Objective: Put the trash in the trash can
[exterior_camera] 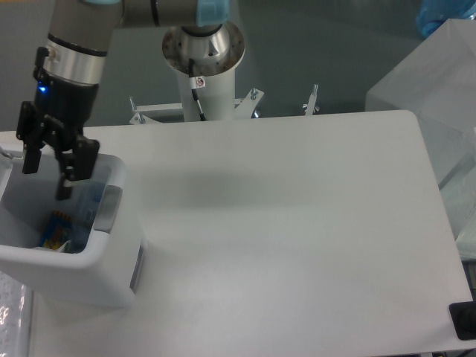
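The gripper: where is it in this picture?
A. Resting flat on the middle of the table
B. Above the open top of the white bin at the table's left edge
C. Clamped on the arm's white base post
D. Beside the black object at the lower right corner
B. The gripper hangs with its fingers apart and empty over the opening of the trash can at the left edge of the table.

I see a robotics lab or test cell, not a home. The arm's pedestal [203, 71] stands bolted on a metal base with levelling screws [312, 99] behind a plain white table [297, 223]. The floor [335, 52] is bare grey, and translucent plastic sheeting [439, 97] hangs at the right edge.
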{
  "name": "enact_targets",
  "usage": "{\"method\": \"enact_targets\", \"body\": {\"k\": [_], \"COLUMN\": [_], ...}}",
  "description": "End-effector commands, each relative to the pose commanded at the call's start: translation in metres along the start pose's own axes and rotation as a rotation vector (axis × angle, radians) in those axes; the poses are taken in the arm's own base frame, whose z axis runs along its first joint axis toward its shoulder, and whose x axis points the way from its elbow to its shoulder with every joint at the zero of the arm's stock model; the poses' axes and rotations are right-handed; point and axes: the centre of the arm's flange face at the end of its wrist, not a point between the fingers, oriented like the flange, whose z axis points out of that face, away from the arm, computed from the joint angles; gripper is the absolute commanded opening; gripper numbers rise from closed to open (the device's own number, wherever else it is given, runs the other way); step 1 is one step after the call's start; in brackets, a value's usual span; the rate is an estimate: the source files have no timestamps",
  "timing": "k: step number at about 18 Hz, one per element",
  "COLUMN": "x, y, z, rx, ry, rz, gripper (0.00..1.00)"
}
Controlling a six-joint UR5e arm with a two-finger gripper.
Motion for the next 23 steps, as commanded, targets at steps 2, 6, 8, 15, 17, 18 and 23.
{"method": "enact_targets", "body": {"k": [2,6,8,15,17,18,23], "x": [-0.048,-0.114,-0.138,-0.172,-0.175,-0.176,-0.178], "y": [-0.006,-0.006,-0.007,-0.010,-0.010,-0.008,-0.009], "z": [-0.016,-0.009,0.001,-0.028,-0.028,-0.028,-0.033], "rx": [0.029,0.028,0.019,-0.006,-0.024,-0.040,-0.058], "ry": [-0.065,-0.123,-0.145,-0.292,-0.314,-0.328,-0.362], "rz": [-0.072,-0.133,-0.141,-0.089,-0.045,-0.017,0.022], "gripper": [1.00,1.00,1.00,1.00,1.00,1.00,1.00]}}
